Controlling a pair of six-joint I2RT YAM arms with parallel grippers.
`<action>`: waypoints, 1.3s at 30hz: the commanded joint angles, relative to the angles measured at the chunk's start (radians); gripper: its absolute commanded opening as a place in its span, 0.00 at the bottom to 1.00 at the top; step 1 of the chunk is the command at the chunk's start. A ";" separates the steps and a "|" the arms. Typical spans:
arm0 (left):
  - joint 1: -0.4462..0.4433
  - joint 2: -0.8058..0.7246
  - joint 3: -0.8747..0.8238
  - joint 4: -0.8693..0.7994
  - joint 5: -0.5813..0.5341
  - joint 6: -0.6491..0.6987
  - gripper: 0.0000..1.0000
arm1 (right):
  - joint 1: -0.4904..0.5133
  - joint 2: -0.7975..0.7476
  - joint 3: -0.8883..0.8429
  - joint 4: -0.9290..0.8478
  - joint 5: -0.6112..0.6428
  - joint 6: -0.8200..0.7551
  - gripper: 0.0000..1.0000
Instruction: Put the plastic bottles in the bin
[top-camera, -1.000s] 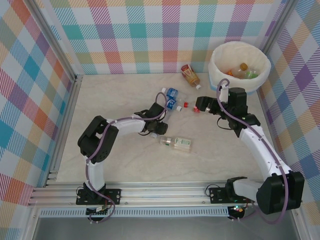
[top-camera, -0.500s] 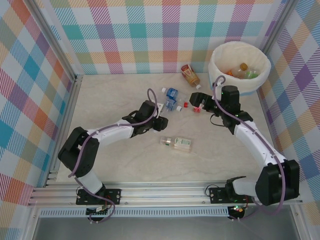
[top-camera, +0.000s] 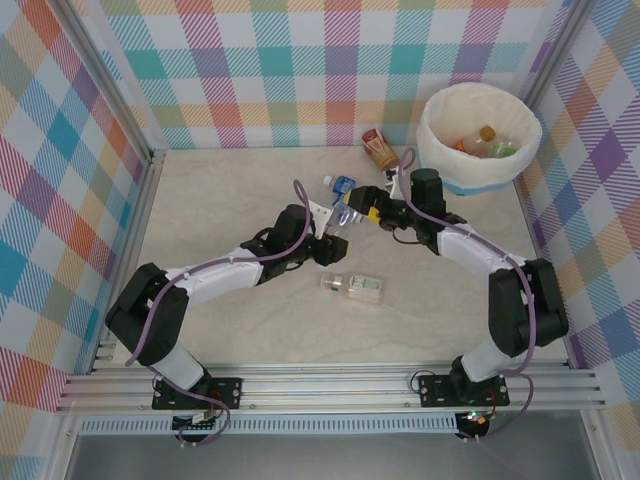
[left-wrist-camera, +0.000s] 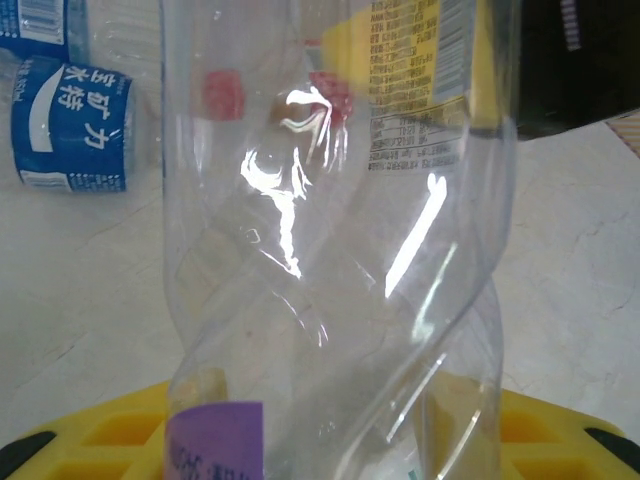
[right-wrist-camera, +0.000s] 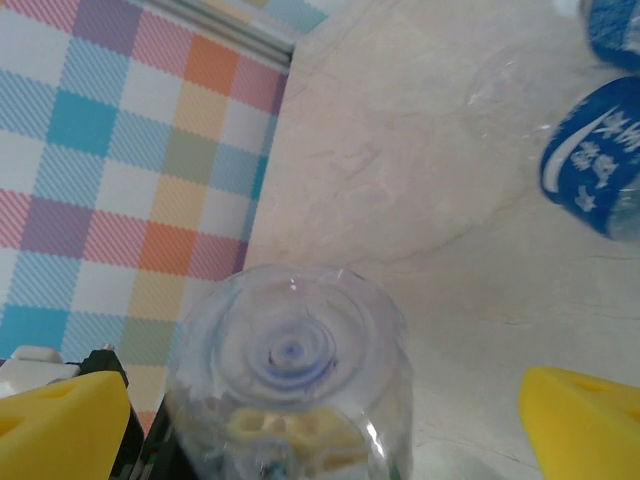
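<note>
My left gripper (top-camera: 332, 226) is shut on a clear plastic bottle (top-camera: 347, 214) with a purple label, lifted off the table. In the left wrist view that bottle (left-wrist-camera: 330, 250) stands between the yellow fingers (left-wrist-camera: 100, 440). My right gripper (top-camera: 366, 210) is open right beside it. The bottle's round base (right-wrist-camera: 290, 370) sits between the right gripper's wide-apart fingers (right-wrist-camera: 585, 425). The cream-white bin (top-camera: 436, 150) stands at the back right with bottles (top-camera: 487, 143) inside. Blue-labelled bottles (top-camera: 343, 186) lie just behind the grippers.
A brown-labelled bottle (top-camera: 380, 148) lies near the back wall, left of the bin. A clear bottle with a green label (top-camera: 352, 288) lies on the table in front of the grippers. Plaid walls close in the table on three sides.
The right arm has swung left from near the bin to the bottle held by the left gripper. The left gripper has carried that bottle up and to the right.
</note>
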 joint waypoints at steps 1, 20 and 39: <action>-0.015 -0.030 0.000 0.037 0.038 -0.006 0.30 | 0.023 0.032 0.029 0.112 -0.106 0.028 1.00; -0.017 -0.040 0.038 -0.016 0.089 -0.027 0.57 | 0.089 -0.037 -0.047 0.026 0.097 0.006 0.54; -0.015 -0.246 -0.145 0.248 0.029 -0.204 1.00 | 0.060 -0.198 0.082 -0.152 0.313 -0.146 0.47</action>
